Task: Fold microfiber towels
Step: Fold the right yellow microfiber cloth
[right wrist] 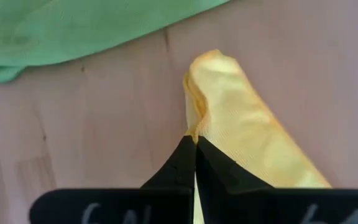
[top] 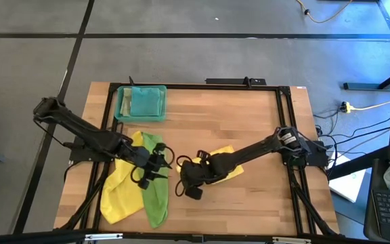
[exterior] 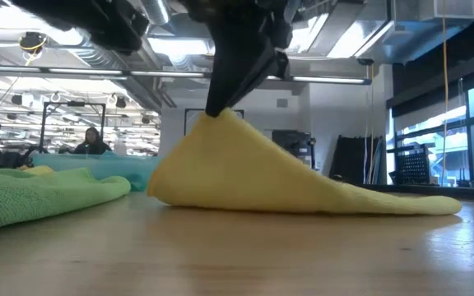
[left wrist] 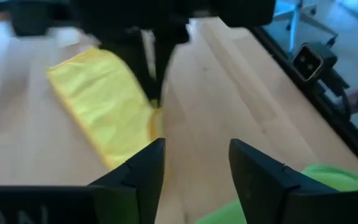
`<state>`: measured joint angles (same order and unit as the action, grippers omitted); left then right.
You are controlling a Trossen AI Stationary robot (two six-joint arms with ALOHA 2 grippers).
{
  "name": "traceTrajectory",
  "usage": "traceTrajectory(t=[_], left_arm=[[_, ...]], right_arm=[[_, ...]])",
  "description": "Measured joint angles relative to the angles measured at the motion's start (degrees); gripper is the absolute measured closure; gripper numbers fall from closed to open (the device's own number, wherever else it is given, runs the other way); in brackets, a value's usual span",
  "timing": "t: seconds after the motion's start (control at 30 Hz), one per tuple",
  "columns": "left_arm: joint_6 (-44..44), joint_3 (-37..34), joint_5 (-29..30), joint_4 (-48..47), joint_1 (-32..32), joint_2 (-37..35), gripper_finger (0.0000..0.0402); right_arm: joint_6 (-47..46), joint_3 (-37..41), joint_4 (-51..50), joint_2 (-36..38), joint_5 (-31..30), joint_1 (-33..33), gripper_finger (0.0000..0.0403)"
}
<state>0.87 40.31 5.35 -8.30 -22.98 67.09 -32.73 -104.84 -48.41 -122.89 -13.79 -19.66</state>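
A yellow towel (exterior: pixel 295 185) is pinched at one raised edge by the right gripper (right wrist: pixel 195 142), whose fingers are pressed together on the cloth; in the low view the towel is pulled up into a peak under the gripper and slopes down to the bench (top: pixel 249 196) on either side. In the high view this towel (top: pixel 227 163) is seen near the middle of the bench, partly hidden under the right arm.

The left gripper (left wrist: pixel 194 163) is held just beside the right one, with its fingers parted to a moderate gap and nothing between them; the bare wood is seen through the gap. It hangs over the bench between the lifted towel and a heap at the left.

In that heap a green towel (top: pixel 156 196) is laid over a second yellow towel (top: pixel 117 193), both loosely spread. A teal towel (top: pixel 145 102) is lying in a tray (top: pixel 121 108) at the far left of the bench.
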Motion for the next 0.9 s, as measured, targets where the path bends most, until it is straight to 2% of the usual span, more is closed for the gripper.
traceTrajectory(t=[0.1, 0.4, 0.5, 0.6, 0.77, 0.9], left_arm=[[-0.2, -0.9, -0.7, 4.7, -0.7, 3.3, 0.0228], [-2.6, -0.9, 6.6, 10.0, -0.8, 12.4, 0.0227], [-2.5, -0.9, 6.8, 11.0, -0.8, 14.4, 0.0227], [-2.5, -0.9, 8.1, 11.9, -0.9, 15.5, 0.0227], [-2.5, -0.9, 13.9, 12.9, -0.6, 15.6, 0.0227], [-2.5, -0.9, 11.5, 15.3, -0.1, 16.3, 0.0227]], right_arm=[[0.0, 0.0, 0.4, 1.4, -2.0, 0.0, 0.0400], [-0.3, -0.1, 0.6, 2.0, -1.3, -0.2, 0.0395], [-1.4, -0.1, 0.5, 2.0, -1.4, -0.8, 0.0394], [-1.5, -0.2, 0.4, 2.0, -1.1, -1.0, 0.0394], [-1.5, -0.4, 0.5, 2.0, -1.2, -1.5, 0.0394], [-1.6, -0.4, 0.6, 2.0, -1.3, -1.7, 0.0394]])
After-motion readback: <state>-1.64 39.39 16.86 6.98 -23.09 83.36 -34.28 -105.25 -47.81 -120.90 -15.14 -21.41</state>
